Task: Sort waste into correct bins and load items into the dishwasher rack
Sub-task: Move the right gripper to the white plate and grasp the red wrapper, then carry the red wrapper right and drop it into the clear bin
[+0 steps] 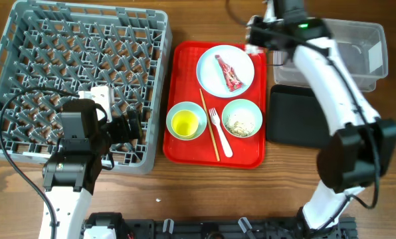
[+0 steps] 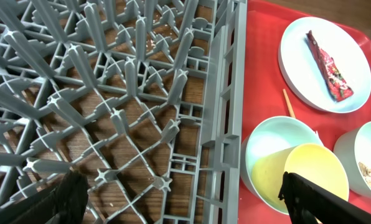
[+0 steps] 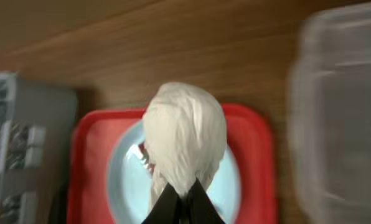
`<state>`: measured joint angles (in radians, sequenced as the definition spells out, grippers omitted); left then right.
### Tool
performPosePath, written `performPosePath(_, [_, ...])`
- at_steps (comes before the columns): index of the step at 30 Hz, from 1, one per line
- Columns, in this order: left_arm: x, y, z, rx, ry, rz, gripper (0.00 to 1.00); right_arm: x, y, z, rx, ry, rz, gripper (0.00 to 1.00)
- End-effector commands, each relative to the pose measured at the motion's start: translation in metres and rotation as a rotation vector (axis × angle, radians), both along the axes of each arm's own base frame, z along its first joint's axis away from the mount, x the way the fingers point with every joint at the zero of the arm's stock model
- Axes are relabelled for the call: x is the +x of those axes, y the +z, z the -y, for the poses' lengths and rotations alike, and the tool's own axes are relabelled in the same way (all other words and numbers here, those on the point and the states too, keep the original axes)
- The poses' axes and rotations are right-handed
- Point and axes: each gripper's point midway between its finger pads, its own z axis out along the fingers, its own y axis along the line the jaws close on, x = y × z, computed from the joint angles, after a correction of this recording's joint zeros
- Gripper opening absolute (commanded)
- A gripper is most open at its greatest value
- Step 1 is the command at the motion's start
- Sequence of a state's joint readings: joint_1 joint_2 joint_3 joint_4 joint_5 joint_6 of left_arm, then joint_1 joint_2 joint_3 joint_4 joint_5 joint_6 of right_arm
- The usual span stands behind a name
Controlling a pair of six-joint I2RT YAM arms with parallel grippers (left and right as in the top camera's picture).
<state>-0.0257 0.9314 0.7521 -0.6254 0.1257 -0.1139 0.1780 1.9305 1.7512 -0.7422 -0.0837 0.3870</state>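
Observation:
My right gripper [image 3: 184, 198] is shut on the white scrap [image 3: 185, 134], held in the air above the round white plate [image 1: 214, 74] at the back of the red tray; in the overhead view the scrap [image 1: 254, 49] shows at the plate's right edge. The red wrapper [image 1: 228, 72] lies on the plate. The yellow cup [image 1: 185, 123] sits in the left mint bowl [image 1: 172, 114]; the right mint bowl [image 1: 252, 109] holds beige crumbs [image 1: 242, 122]. Chopsticks [image 1: 209, 126] and the white fork [image 1: 220, 133] lie between them. My left gripper [image 2: 185, 199] is open over the grey rack [image 1: 78, 66], near its front right corner.
The clear tub [image 1: 364, 56] stands at the back right, with the flat black tray [image 1: 294, 113] in front of it. The red tray [image 1: 185, 153] lies between the rack and these bins. The right arm reaches across the tub's left side.

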Motion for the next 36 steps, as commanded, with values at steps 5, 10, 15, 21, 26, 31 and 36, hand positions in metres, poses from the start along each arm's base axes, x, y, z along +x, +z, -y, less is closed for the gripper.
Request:
performPosePath(5, [0.003, 0.007, 0.0, -0.013, 0.001, 0.018, 1.0, 0.009, -0.007, 0.123, -0.038, -0.234, -0.02, 0.58])
performPosePath(10, [0.003, 0.007, 0.0, -0.013, 0.001, 0.018, 1.0, 0.002, 0.0, 0.027, 0.086, 0.127, 0.001, 0.58])
performPosePath(15, [0.003, 0.007, 0.0, -0.013, 0.001, 0.018, 1.0, -0.015, -0.037, -0.061, -0.195, 0.543, 0.025, 0.59])
performPosePath(21, [0.003, 0.007, 0.0, -0.013, 0.001, 0.018, 1.0, -0.018, -0.138, -0.076, -0.31, 0.648, -0.129, 0.75])
performPosePath(26, [0.003, 0.007, 0.0, -0.013, 0.001, 0.018, 1.0, -0.032, -0.192, -0.072, -0.307, 0.661, -0.258, 0.75])
performPosePath(31, [0.003, 0.007, 0.0, -0.013, 0.001, 0.018, 1.0, -0.027, -0.172, -0.072, -0.267, 0.571, -0.246, 0.04])
performPosePath(36, [0.003, 0.007, 0.0, -0.013, 0.001, 0.018, 1.0, 0.008, -0.035, -0.038, -0.181, 0.297, 0.027, 0.04])
